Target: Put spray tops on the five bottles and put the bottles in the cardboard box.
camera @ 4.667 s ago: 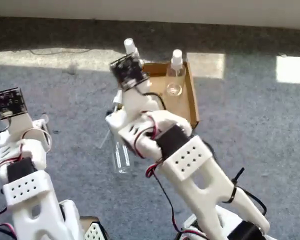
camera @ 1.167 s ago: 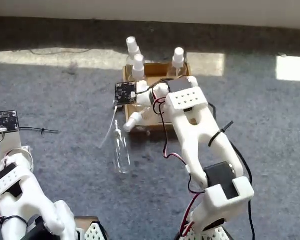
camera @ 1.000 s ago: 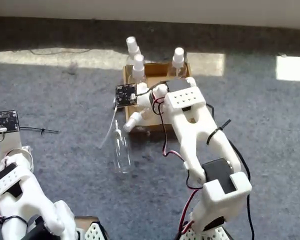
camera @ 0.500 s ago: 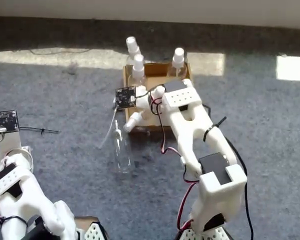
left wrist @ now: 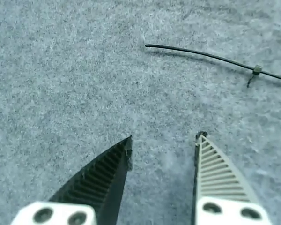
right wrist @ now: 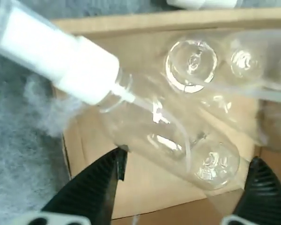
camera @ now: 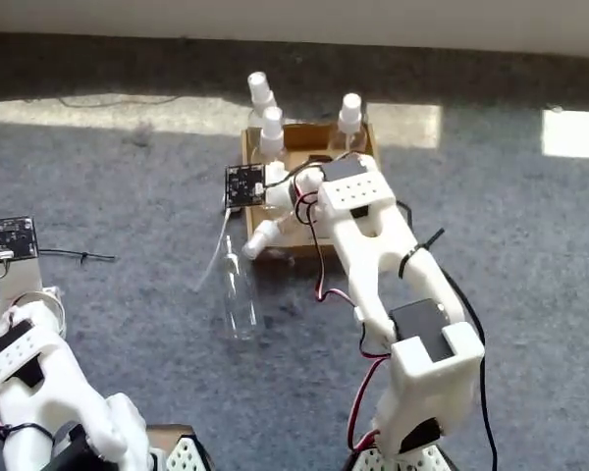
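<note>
Where the left gripper point(left wrist: 164, 137) hangs: over grey carpet point(left wrist: 61, 70), jaws parted and holding nothing; a black cable tie point(left wrist: 210, 57) lies beyond the tips.
Lying bottle point(camera: 238, 299): clear, on its side on the carpet at 7 o'clock from the cardboard box point(camera: 309, 130), neck toward 12 o'clock.
Tilted bottle point(right wrist: 178, 140): clear, with a white spray top point(right wrist: 70, 58) and a dip tube inside; it leans in the box, its top poking over the 7 o'clock corner.
Right gripper point(right wrist: 187, 158): jaws spread wide, one on each side of the tilted bottle's body; contact cannot be told.
Left upright bottle point(camera: 272, 130): white-topped, in the box's 11 o'clock corner.
Right upright bottle point(camera: 349, 116): white-topped, in the 1 o'clock corner.
Far bottle point(camera: 259, 91): by the far rim at 11 o'clock; inside or behind, unclear.
Change: 4.7 s ago the right arm was over the carpet at 7 o'clock from the box; now it reaches over the box. The left arm has drawn back toward 8 o'clock. The lying bottle has not moved.
</note>
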{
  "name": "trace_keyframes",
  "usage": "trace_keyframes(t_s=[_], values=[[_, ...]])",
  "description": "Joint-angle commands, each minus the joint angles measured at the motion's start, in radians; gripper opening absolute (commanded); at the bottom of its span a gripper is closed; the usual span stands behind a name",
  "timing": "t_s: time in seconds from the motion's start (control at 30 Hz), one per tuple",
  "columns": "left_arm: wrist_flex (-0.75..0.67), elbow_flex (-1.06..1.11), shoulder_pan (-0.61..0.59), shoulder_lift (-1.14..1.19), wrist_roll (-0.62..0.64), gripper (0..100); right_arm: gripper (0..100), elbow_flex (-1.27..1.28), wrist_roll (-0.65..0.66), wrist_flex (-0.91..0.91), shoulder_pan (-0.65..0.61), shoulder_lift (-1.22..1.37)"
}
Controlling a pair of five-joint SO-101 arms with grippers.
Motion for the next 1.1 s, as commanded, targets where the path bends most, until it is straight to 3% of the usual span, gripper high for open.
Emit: trace_keyframes(t_s=[0.0,0.9,1.07], values=[[-0.018,-0.007,0.013,-0.005,-0.006,21,34.7,-0.051,0.005,-0.015,-0.015,-0.004],[-0.018,-0.007,0.012,-0.005,-0.006,21,34.4,-0.047,0.005,-0.015,-0.042,-0.002],[-0.018,-0.007,0.012,-0.005,-0.006,21,25.9,-0.047,0.005,-0.015,-0.042,-0.002]])
